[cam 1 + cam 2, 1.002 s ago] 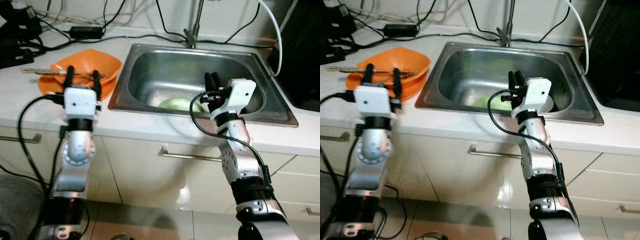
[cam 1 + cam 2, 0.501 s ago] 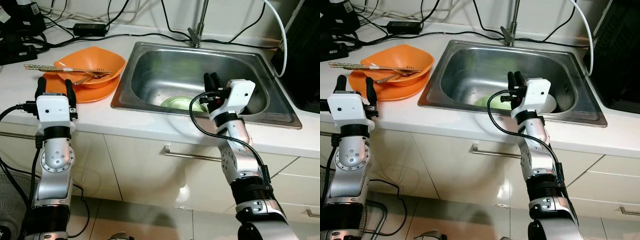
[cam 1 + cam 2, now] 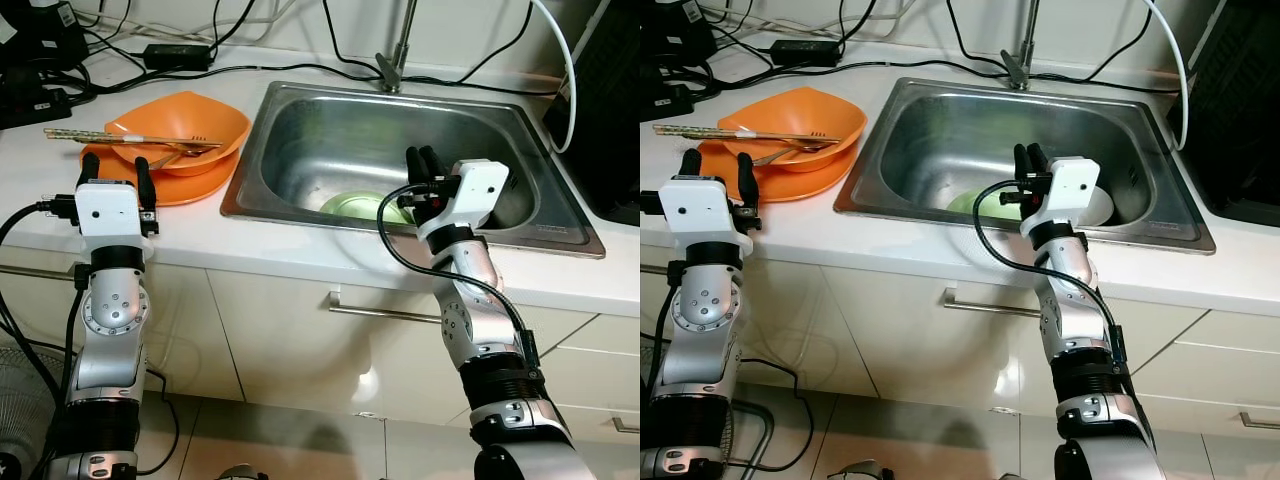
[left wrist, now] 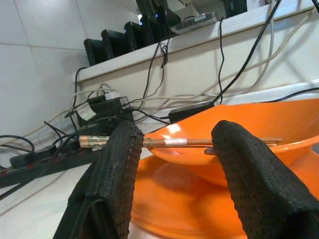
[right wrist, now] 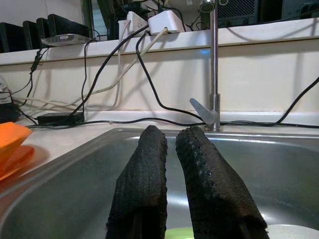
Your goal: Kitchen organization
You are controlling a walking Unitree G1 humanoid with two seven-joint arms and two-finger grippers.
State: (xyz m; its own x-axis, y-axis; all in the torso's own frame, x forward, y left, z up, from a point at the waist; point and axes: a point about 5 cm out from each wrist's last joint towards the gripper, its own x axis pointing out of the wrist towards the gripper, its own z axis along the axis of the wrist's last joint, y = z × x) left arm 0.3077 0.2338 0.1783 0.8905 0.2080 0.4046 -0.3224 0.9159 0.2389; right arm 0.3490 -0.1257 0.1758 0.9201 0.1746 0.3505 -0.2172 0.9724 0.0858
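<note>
An orange bowl (image 3: 190, 122) sits on an orange plate (image 3: 175, 188) on the white counter left of the sink. Chopsticks (image 3: 100, 137) and a fork lie across the bowl. My left gripper (image 3: 112, 170) stands open just in front of the plate, its fingers (image 4: 114, 174) framing the bowl (image 4: 239, 129) in the left wrist view. My right gripper (image 3: 425, 162) is shut and hovers over the front of the steel sink (image 3: 300, 130), above a green plate (image 3: 355, 207) lying on the sink floor beside a white dish (image 3: 1100, 208).
A tap (image 3: 392, 60) rises behind the sink. Black cables and a power adapter (image 3: 175, 55) run along the back of the counter. A dark appliance (image 3: 610, 120) stands at the right. Cabinet drawers with handles (image 3: 385, 312) are below the counter edge.
My left gripper has drifted slightly right and toward the orange plate since half a second ago, after swinging left from the bowl before that. The right gripper has held still.
</note>
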